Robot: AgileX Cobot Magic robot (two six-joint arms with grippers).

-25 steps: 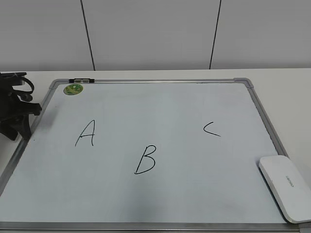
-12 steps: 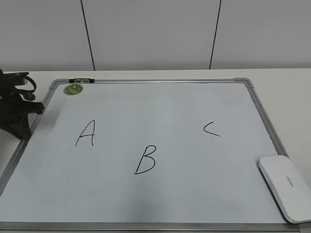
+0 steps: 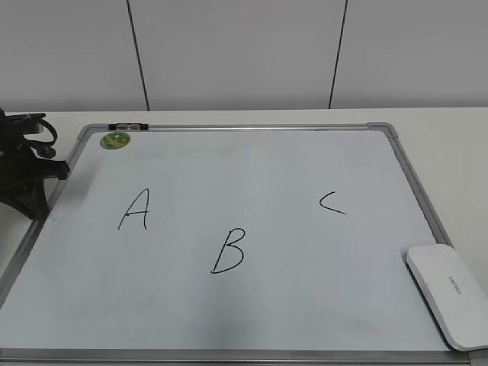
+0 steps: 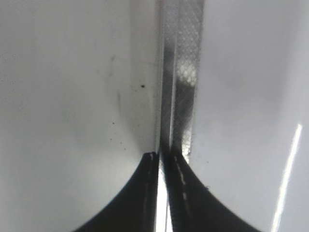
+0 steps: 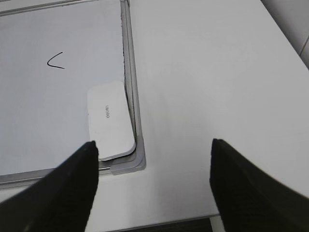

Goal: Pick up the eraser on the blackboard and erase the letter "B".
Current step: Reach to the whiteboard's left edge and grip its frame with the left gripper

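Eraser (image 3: 447, 293) at board (image 3: 252, 130) corner edge (bare tabletop (image 5: 207, 72) beside); right claw (image 5: 153, 181) spread wide, left claw (image 4: 163, 193) pinched closed.

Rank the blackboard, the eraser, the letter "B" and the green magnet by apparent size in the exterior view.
1. blackboard
2. eraser, though nearness to the camera enlarges it
3. letter "B"
4. green magnet
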